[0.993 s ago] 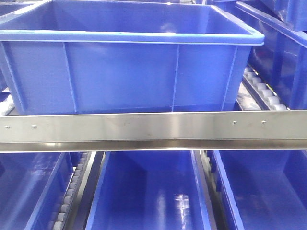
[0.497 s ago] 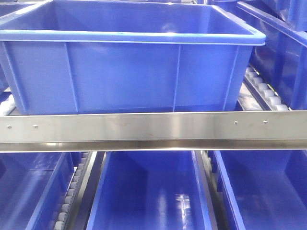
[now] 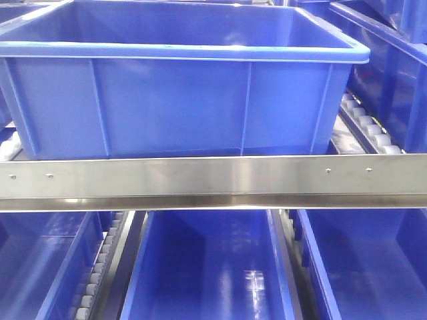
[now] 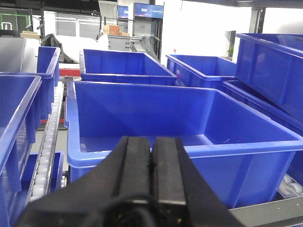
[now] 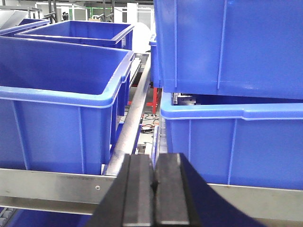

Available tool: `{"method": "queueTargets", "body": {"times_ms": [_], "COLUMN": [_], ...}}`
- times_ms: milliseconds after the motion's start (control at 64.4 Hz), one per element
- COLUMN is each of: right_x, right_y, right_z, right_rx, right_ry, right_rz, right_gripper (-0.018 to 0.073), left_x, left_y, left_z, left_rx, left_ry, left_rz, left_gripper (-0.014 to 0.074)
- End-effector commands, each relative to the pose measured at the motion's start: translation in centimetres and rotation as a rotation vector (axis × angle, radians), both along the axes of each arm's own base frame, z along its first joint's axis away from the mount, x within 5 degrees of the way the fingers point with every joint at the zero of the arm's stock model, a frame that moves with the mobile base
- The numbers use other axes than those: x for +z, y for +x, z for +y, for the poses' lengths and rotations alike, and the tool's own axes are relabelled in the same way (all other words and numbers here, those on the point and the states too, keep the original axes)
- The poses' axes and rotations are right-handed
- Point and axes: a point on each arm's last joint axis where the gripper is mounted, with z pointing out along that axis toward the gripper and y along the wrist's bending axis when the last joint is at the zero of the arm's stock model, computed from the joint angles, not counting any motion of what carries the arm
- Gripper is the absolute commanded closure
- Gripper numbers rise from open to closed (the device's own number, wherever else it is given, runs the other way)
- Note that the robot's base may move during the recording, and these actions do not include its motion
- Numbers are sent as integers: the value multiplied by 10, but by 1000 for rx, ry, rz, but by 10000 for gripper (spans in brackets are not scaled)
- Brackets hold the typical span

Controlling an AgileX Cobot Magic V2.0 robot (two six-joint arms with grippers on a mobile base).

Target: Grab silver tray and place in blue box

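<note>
From the front, one wide blue box (image 3: 180, 100) sits on the upper level above one long steel rail (image 3: 213, 181). Below that rail, three blue bins show: one to the left (image 3: 40, 267), one in the middle (image 3: 210, 267), one to the right (image 3: 367, 260). Two more blue crates stand right of the box. Two grippers appear, one per wrist view: the left gripper (image 4: 152, 163) and the right gripper (image 5: 154, 182), each with two black fingers pressed together. No silver tray can be counted in any view.
</note>
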Motion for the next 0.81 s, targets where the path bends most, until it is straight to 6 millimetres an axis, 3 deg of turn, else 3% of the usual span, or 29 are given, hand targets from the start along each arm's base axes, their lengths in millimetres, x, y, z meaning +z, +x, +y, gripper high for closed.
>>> {"method": "queueTargets", "body": {"times_ms": [0,186,372,466,791], "right_x": [8,8,8,8,8], "right_y": [-3,-3,-3,-3,-3], "right_z": [0,0,0,0,0], "right_rx": [-8,-8,-8,-8,-8], "right_ry": [-8,-8,-8,-8,-8], "right_rz": [-101,-101,-101,-101,-98], "right_gripper": [510,510,510,510,510], "left_x": [12,8,-5,-20,-77], "left_y": [-3,-4,-23,-27,-10], "left_z": [-3,4,22,24,26], "left_rx": [-46,23,215,268,330], "left_ry": [-25,-46,43,30,-100], "left_rz": [-67,-15,-22,-33,29], "left_gripper": [700,700,700,700,700]}}
